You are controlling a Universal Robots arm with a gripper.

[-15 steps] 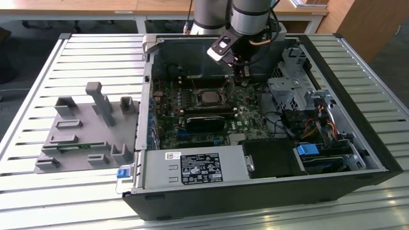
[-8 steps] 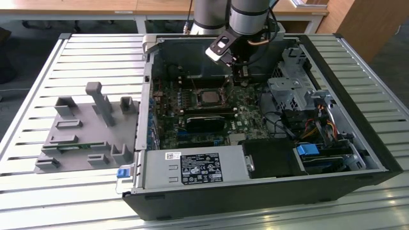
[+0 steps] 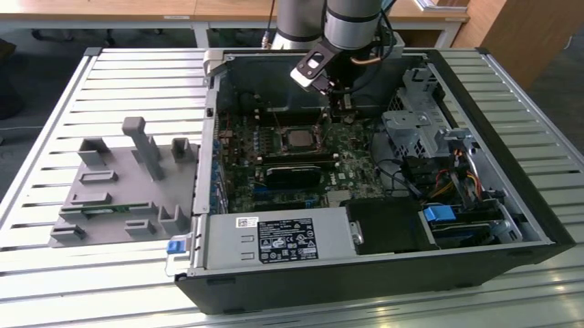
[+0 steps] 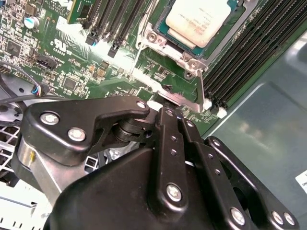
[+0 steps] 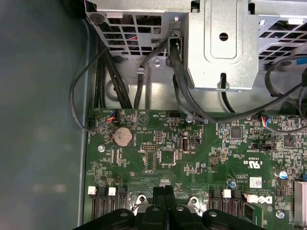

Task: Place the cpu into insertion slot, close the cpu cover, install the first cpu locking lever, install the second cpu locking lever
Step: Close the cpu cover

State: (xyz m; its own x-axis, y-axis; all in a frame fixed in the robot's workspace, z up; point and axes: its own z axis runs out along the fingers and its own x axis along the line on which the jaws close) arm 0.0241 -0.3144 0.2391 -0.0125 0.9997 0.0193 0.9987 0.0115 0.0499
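Note:
The cpu (image 4: pixel 199 19), a small square chip with a dull silver top, lies flat in the insertion slot, which is mostly hidden beneath it. The cpu cover (image 4: pixel 192 61), a thin silver frame, stands open beside the chip. In the exterior view the cpu (image 3: pixel 299 139) sits mid-board, and my gripper (image 3: pixel 342 109) hangs just behind it, toward the case's far wall. My gripper (image 4: pixel 169 112) is shut with nothing between its fingers, its tip right at the cover's corner edge. The shut fingers (image 5: pixel 158 194) are over the board. I cannot tell whether the locking levers are latched.
The open computer case (image 3: pixel 511 205) lies on a slatted metal table (image 3: pixel 109 82). A drive cage (image 5: pixel 220 43) and black cables (image 5: pixel 177 81) are close to the gripper. Memory slots (image 4: pixel 249 52) flank the socket. A grey fixture (image 3: pixel 128 184) stands at the exterior view's left.

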